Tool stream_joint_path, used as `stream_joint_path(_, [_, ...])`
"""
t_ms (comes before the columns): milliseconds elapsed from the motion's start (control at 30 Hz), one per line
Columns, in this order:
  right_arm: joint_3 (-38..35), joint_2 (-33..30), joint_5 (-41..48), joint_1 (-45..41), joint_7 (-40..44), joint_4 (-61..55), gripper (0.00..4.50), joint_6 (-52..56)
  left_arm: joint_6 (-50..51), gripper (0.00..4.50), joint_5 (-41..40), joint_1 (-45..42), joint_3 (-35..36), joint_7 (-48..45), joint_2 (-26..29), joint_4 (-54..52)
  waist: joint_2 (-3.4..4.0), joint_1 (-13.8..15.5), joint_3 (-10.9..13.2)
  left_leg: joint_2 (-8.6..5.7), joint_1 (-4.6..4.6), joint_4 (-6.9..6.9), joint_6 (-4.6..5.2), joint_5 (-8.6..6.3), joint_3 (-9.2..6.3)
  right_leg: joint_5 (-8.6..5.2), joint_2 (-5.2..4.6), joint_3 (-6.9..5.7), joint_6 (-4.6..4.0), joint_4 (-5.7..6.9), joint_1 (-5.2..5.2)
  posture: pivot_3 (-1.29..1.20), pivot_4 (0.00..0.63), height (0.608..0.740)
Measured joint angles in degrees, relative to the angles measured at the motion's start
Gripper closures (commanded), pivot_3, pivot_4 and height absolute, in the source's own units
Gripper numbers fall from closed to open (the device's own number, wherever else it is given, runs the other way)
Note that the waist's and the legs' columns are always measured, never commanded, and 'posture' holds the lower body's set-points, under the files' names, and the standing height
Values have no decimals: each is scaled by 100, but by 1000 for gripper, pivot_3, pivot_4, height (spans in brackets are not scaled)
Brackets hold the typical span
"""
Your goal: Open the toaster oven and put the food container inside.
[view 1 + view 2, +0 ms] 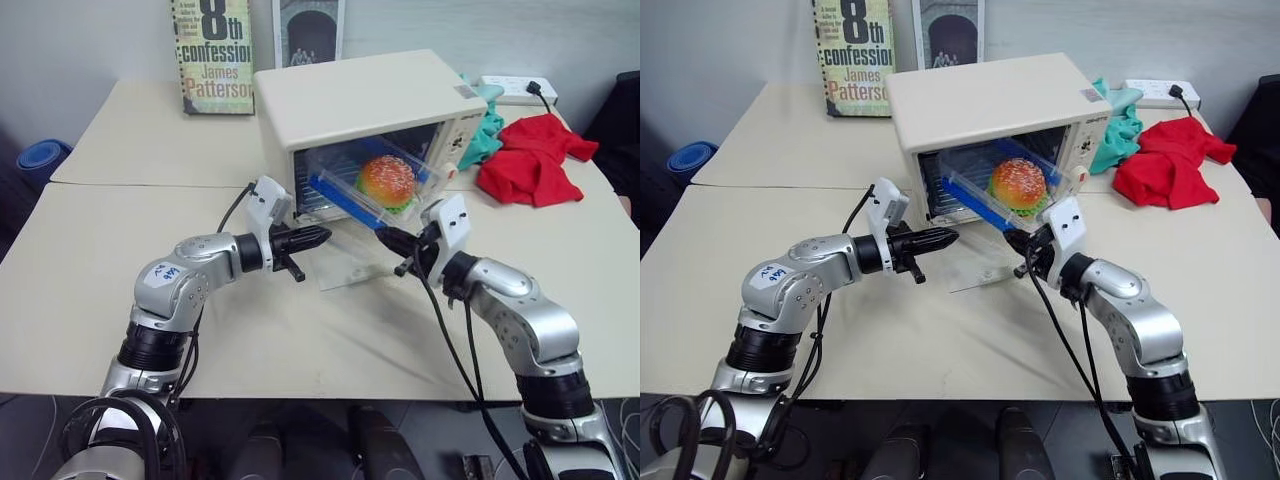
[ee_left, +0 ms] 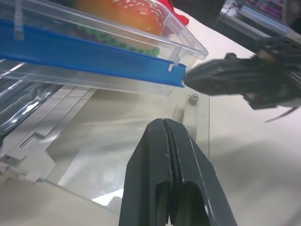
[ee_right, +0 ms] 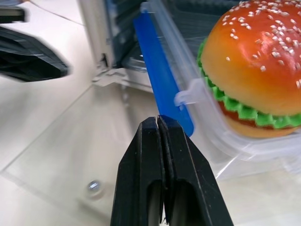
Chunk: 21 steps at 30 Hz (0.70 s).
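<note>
Food container point(image 1: 375, 185) half inside toaster oven point(image 1: 360, 105), tilted; light, stiff, slick plastic. Best pushed at blue clip edge. Left gripper point(image 1: 318, 237) and right gripper point(image 1: 385, 238) both pressed together, empty, just before oven's open door.

Toaster oven point(image 1: 360, 105) on table point(image 1: 90, 270), door point(image 1: 345, 262) lowered flat in front. Food container point(image 1: 375, 185) tilted, half inside oven mouth, jutting over door. Left gripper point(image 1: 322, 237) before container's left end, right gripper point(image 1: 382, 238) at right end. Book point(image 1: 212, 55) behind-left of oven, cloth point(image 1: 530, 160) right.
</note>
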Motion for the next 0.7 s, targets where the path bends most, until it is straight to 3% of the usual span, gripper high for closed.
stream_joint_path(467, [-834,-870,53,498,208,-10,4435,223,-69,4500,99,-219,-105,-738,19,138,0,6,0,2,2,-1,1,-1,2,-1,3,2,-1,-4,2,0,150,740])
stream_joint_path(700, [-693,-425,-630,-681,-182,1720,4435,-416,-113,4500,134,-226,-116,-838,20,112,1,-43,0,5,6,-2,2,1,8,-1,5,7,-2,4,-1,0,150,740])
